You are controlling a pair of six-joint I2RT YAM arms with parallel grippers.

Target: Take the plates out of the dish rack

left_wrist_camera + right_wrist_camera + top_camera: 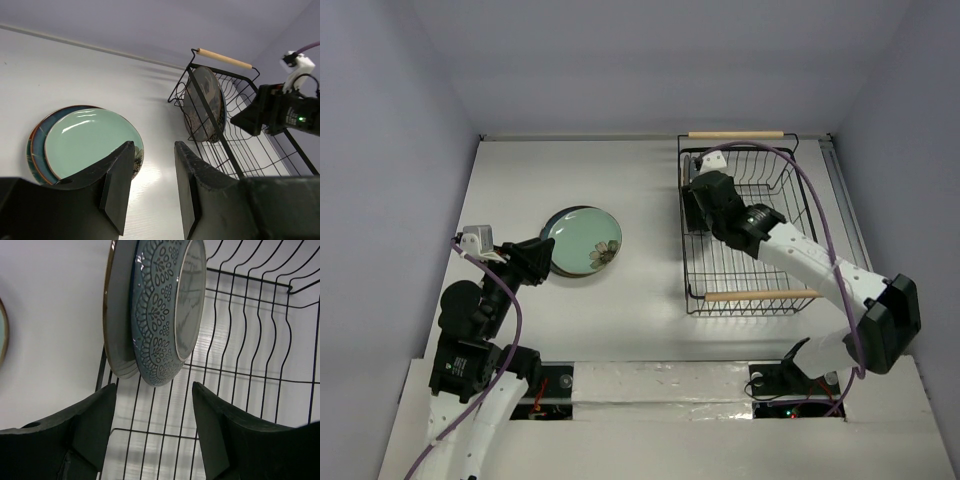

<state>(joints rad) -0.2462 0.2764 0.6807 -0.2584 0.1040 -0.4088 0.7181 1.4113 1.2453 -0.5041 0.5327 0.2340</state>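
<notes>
Plates left in the dish rack [790,235] number two: a blue-patterned plate [167,310] with a plainer plate [117,320] behind it. Both stand on edge against the rack wall facing the table's middle. My right gripper [154,390], clearly the nearer one, has them straight ahead and edge-on, its jaws wide and empty. The left gripper [154,150], also open and empty, sits beside the stack [582,243] toward the left edge.

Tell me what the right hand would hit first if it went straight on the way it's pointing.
Probably the blue-patterned plate standing in the dish rack; the open right hand points at its lower edge, though depth is unclear.
</notes>
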